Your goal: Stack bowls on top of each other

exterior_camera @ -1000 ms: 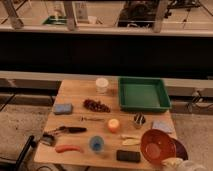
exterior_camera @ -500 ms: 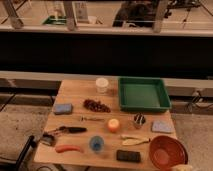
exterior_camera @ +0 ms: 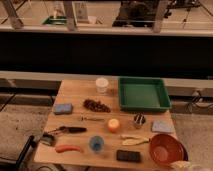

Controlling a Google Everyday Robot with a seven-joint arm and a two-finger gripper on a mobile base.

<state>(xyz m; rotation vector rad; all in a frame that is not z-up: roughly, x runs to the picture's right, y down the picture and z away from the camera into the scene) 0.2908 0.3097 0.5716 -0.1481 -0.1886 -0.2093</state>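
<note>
Hand (exterior_camera: 181, 164): taken to be the pale shape cut off at the bottom-right edge of the camera view, low by the near-right corner of the worktop (exterior_camera: 75, 92). How far open it is cannot be told, but it is holding the red bowl.

Red bowl (exterior_camera: 167, 148): upright, mouth up, held in the air above the near-right corner of the worktop. It lies just up-left of the hand. Rim and hand are seen just beside each other; the hand has hold of the bowl. The bowl is round, so no long axis has to be lined up. Only one arm is fitted, so no choice of arm arises.

Purple bowl: its dark rim shows at the right, beneath the red bowl.

Also noted: tray (exterior_camera: 144, 93) at the far right, well apart from the red bowl. Blue cup (exterior_camera: 96, 144) sits near the front edge, with a black block (exterior_camera: 128, 156) between it and the red bowl.

Judgement: stacking cannot be called done from this view. The red bowl is already in the hand's grip. The next move is to set the red bowl into the purple bowl. Risk: the red bowl sits close to the worktop edge and could be pushed off by a nudge.
</note>
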